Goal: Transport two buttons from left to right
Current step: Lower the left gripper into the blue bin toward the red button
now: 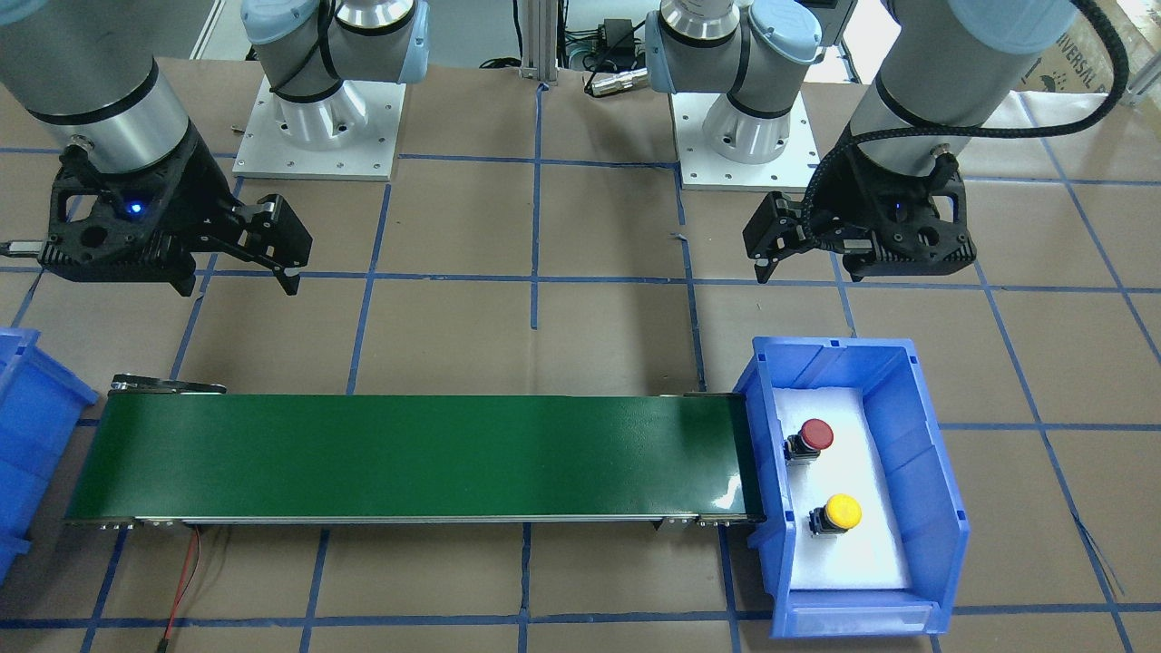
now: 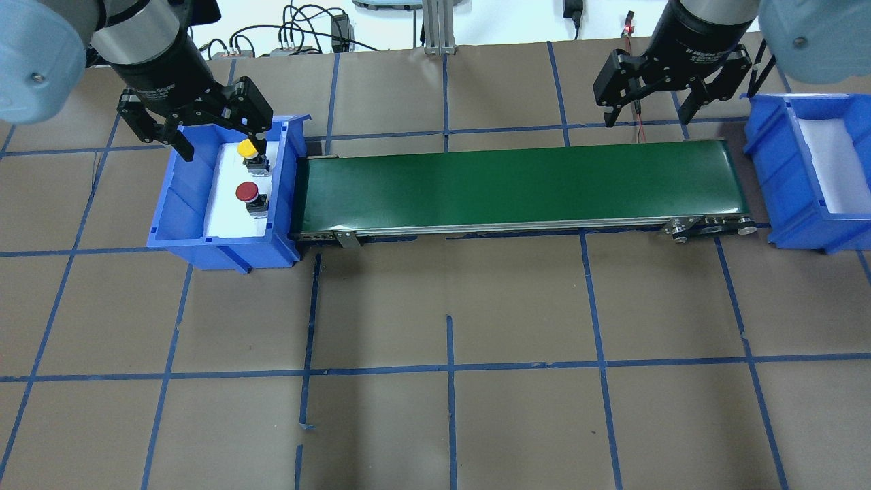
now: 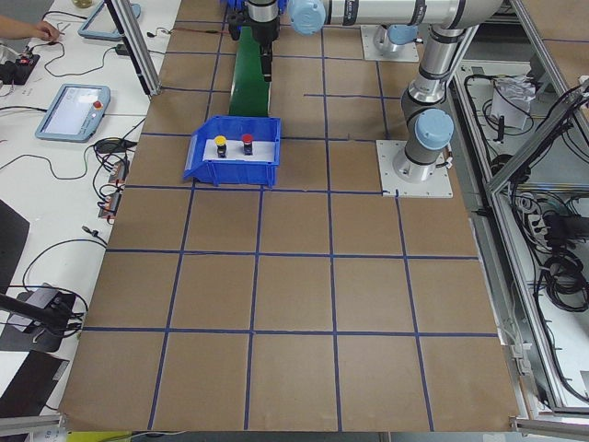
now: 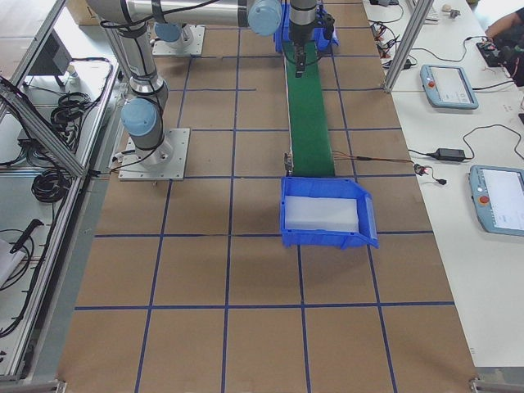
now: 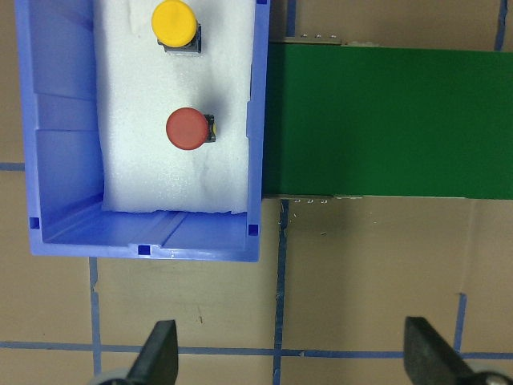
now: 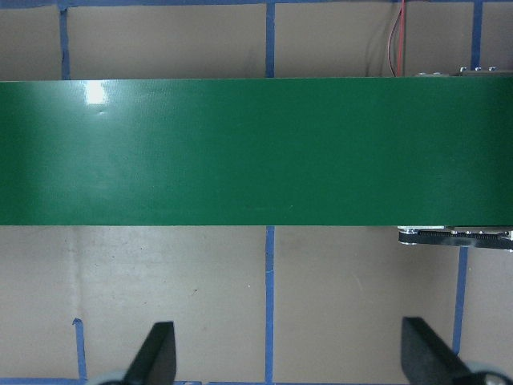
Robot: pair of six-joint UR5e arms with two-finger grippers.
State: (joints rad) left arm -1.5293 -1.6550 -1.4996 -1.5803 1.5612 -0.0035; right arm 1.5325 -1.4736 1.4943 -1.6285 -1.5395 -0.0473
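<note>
The red button (image 2: 246, 192) and the yellow button (image 2: 248, 148) stand upright on white foam in the blue bin (image 2: 177, 211) at the belt's left end. They also show in the left wrist view, red button (image 5: 187, 129) and yellow button (image 5: 175, 22). My left gripper (image 2: 221, 139) is open and empty, held high, offset from the bin toward the robot's side. My right gripper (image 2: 646, 112) is open and empty, high over the right end of the green conveyor belt (image 2: 517, 184). In the front view the left gripper (image 1: 766, 258) and right gripper (image 1: 288, 268) hang above the table.
A second blue bin (image 2: 782, 163) lined with white foam stands at the belt's right end with nothing in it. Red and black wires (image 1: 186, 571) run from the belt's right end. The arm bases (image 1: 317, 127) stand behind the belt. The brown table carries blue tape lines.
</note>
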